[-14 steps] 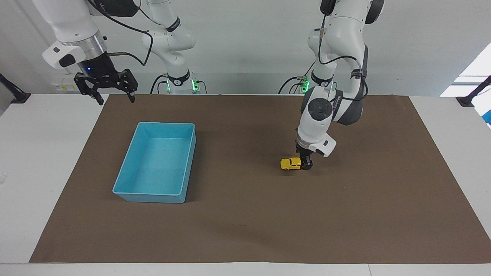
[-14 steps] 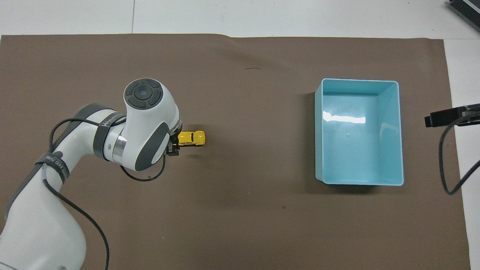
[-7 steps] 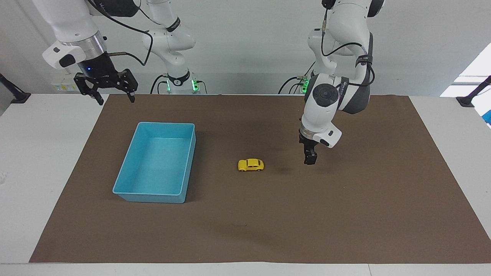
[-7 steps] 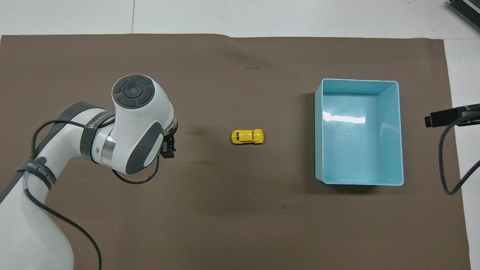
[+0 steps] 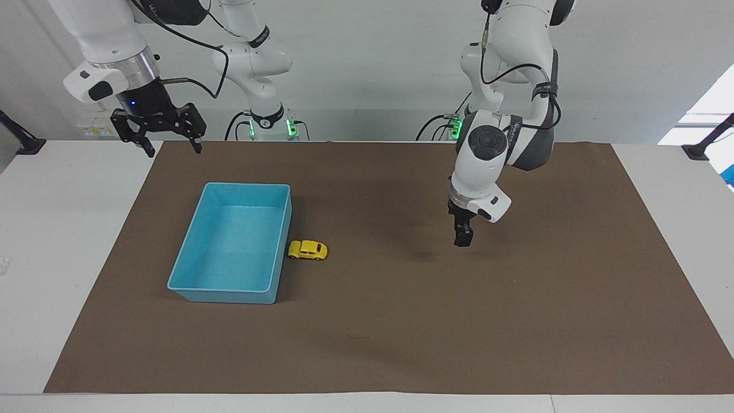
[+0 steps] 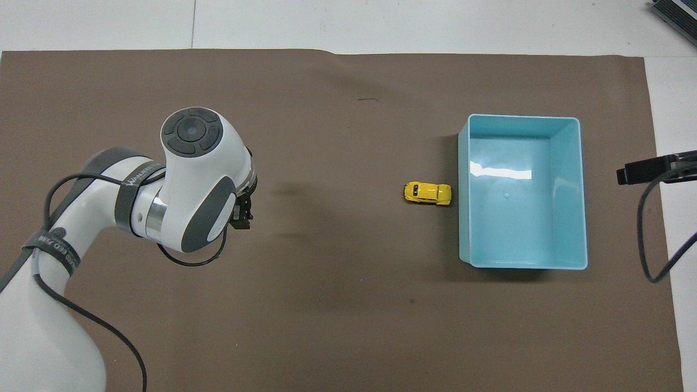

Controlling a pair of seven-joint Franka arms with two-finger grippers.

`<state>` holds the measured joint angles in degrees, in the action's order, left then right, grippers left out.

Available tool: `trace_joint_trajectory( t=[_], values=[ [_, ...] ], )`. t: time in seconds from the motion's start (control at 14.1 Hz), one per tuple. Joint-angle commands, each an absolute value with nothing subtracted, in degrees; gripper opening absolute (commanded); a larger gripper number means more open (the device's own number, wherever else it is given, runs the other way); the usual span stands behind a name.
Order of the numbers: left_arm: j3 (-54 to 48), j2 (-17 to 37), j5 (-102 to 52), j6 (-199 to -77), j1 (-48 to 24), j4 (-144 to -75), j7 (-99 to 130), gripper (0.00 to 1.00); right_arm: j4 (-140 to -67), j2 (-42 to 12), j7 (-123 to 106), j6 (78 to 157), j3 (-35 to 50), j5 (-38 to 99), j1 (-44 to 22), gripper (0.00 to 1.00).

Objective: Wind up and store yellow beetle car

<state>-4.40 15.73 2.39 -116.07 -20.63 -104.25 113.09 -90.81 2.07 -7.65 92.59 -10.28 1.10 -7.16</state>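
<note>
The yellow beetle car stands on its wheels on the brown mat, its nose right at the outer side wall of the blue bin, outside it. My left gripper hangs just above the mat, well away from the car toward the left arm's end, open and holding nothing. Up in the air beside the bin's long side away from the car waits my right gripper, open and empty.
The brown mat covers most of the white table. The bin holds nothing. A cable loops down beside the right gripper.
The left gripper let go of the car and rose a little. The car rolled on its own across the mat to the bin's wall. The right arm stayed put.
</note>
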Motion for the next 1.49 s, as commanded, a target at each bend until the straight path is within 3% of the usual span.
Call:
trace_joint_trajectory(
  t=[0.0, 0.64, 1.42],
  values=[
    [-4.66, 15.73, 3.34, -116.45, -19.42, -104.15, 110.14, 1.0, -90.18, 1.76, -6.42, 92.11, -10.11, 0.97, -7.12, 1.0],
    [-4.66, 12.22, 2.99, -116.63, -13.02, -102.48, 90.47, 1.0, -90.09, 1.84, -6.42, 92.02, -10.11, 0.97, -7.12, 1.0],
    [-4.57, 5.37, 0.09, -115.32, -0.01, -102.74, 30.22, 1.0, -90.09, 1.58, -7.29, 93.87, -9.67, 1.41, -6.33, 1.0]
  ],
)
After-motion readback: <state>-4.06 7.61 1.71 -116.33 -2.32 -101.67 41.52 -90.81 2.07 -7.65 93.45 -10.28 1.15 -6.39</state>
